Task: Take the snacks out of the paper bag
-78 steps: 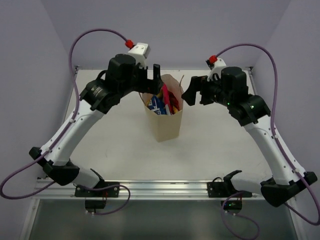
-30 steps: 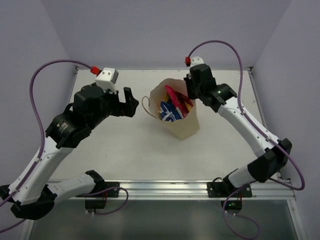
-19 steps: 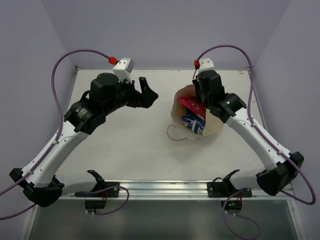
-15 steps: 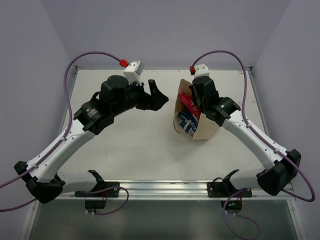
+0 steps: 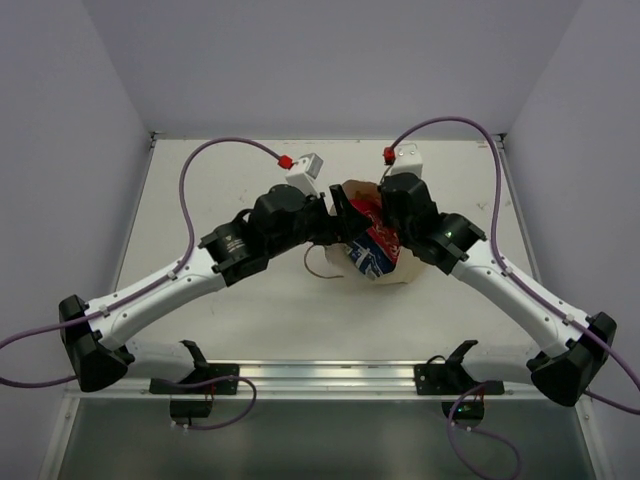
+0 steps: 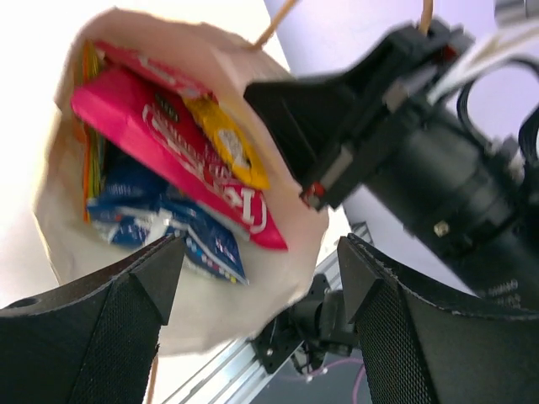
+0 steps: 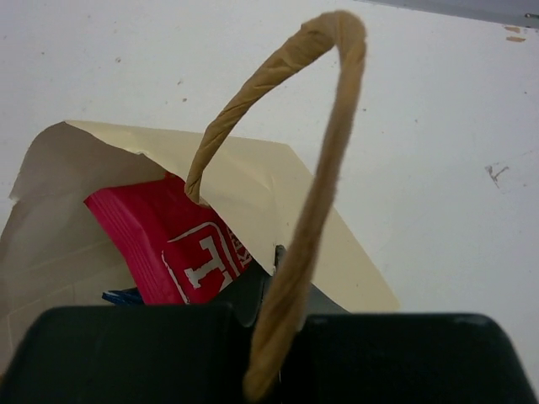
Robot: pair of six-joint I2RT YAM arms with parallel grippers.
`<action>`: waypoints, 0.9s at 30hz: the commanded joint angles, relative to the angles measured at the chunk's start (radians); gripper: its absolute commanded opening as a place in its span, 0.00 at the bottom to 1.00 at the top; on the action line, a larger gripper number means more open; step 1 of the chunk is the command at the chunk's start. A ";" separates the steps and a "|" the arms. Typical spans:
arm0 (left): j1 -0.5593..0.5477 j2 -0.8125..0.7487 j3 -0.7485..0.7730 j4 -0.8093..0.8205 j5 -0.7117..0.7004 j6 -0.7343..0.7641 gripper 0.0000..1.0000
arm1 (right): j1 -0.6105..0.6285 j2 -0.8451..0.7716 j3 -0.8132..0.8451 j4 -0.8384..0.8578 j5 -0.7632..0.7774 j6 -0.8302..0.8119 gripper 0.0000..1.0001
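Saw one cord handle [image 5: 320, 264] lying on the table [image 5: 330, 320] at 8 o'clock of the paper bag [image 5: 405, 268]. Found the bag tipped over near the table's middle, between both arms, mouth turned toward 9 o'clock. Found the left gripper [image 6: 261, 248] spread wide right before that mouth, holding nothing. Made out inside, from the left wrist view, the large magenta pouch [image 6: 160, 139] across the middle, the small yellow bar [image 6: 226, 139] lying on it toward 1 o'clock, the blue Doritos chip bag [image 6: 160, 223] at 6 o'clock and a multicoloured packet [image 6: 91, 160] edge-on at 9 o'clock. Noted the right gripper [image 6: 313, 189] pinched on the bag's rim at its 1 o'clock side, with the second handle [image 7: 313, 168] arching above that wrist's camera.
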 commanded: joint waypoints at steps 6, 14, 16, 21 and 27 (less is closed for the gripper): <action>-0.010 -0.084 -0.048 0.083 -0.152 -0.034 0.78 | 0.017 -0.046 0.036 0.132 0.062 -0.113 0.00; -0.002 -0.238 -0.100 -0.015 -0.286 -0.003 0.72 | -0.051 0.031 0.067 0.382 -0.003 -0.351 0.00; 0.004 -0.261 -0.117 -0.026 -0.307 0.001 0.72 | -0.086 0.054 0.091 0.423 -0.014 -0.368 0.00; 0.015 -0.296 -0.127 -0.055 -0.322 0.017 0.72 | -0.111 0.105 0.151 0.516 -0.001 -0.437 0.00; 0.018 -0.296 -0.125 -0.054 -0.312 0.027 0.72 | -0.109 0.129 0.145 0.556 0.023 -0.467 0.00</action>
